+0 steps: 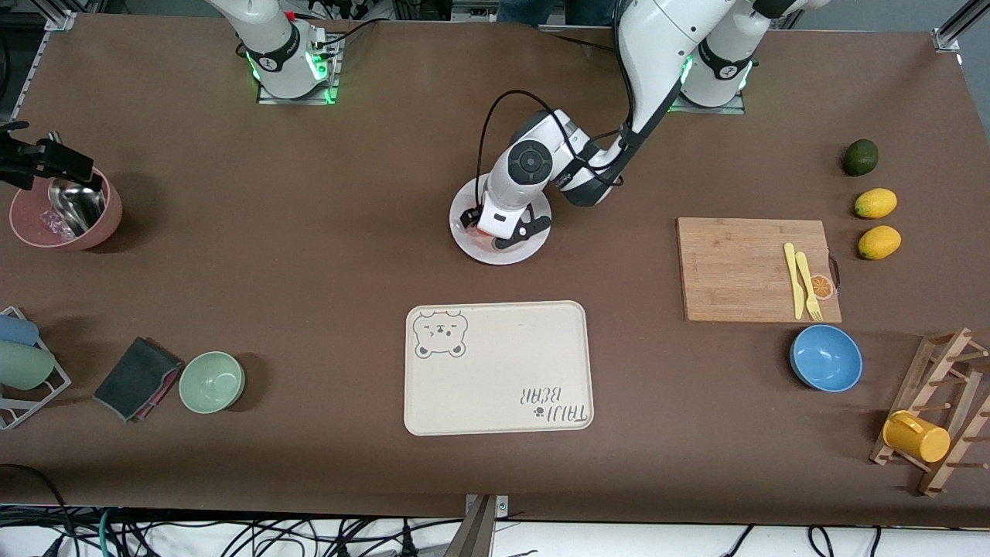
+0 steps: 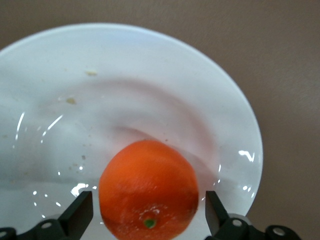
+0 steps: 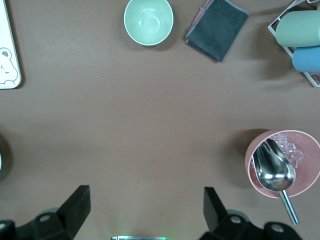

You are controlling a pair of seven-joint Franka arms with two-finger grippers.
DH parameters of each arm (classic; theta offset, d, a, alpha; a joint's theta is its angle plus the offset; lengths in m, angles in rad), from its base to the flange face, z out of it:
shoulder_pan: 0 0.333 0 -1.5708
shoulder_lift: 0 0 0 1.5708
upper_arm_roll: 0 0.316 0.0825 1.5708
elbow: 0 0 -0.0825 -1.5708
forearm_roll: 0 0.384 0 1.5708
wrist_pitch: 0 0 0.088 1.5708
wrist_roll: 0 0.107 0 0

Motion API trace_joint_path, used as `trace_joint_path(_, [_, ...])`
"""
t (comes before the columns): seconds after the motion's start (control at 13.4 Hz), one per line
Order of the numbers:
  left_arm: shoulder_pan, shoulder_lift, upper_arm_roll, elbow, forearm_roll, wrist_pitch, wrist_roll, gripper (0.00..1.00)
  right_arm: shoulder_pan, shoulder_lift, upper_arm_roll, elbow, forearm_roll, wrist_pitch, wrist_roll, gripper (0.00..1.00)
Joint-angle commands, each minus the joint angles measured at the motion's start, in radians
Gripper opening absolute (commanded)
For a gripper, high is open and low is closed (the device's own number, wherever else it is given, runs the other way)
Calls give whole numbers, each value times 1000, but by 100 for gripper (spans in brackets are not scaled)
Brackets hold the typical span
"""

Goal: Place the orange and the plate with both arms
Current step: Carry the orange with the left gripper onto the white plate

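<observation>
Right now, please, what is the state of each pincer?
Left pincer: open, fingers on either side of the orange resting on the plate, not gripping it.
Right pincer: open, holding nothing, waiting above bare table.

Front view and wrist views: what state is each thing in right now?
orange: resting on the plate, between open fingers, not gripped
plate: flat on the table, a few crumbs
left gripper: open, low over the plate
right gripper: open, waiting above bare table
pink bowl: holds a metal scoop

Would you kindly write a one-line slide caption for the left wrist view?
Left end effector, fingers open, straddling the orange resting on the white plate.
</observation>
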Motion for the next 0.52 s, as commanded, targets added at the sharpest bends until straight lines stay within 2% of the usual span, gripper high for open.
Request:
trace_joint_path(0.0, [4, -27, 5, 17, 49, -58, -17, 100, -1, 1, 1, 14, -6, -16, 0, 100])
trace_joint_path(0.22, [38, -55, 10, 97, 64, -232, 9, 100, -3, 1, 1, 12, -6, -17, -2, 100])
trace_joint_path(0.37, [99, -81, 7, 126, 102, -342, 100, 100, -3, 1, 1, 12, -6, -17, -2, 100])
trace_joint_path(0.45, [151, -101, 5, 126, 102, -386, 205, 100, -3, 1, 1, 12, -6, -17, -2, 100])
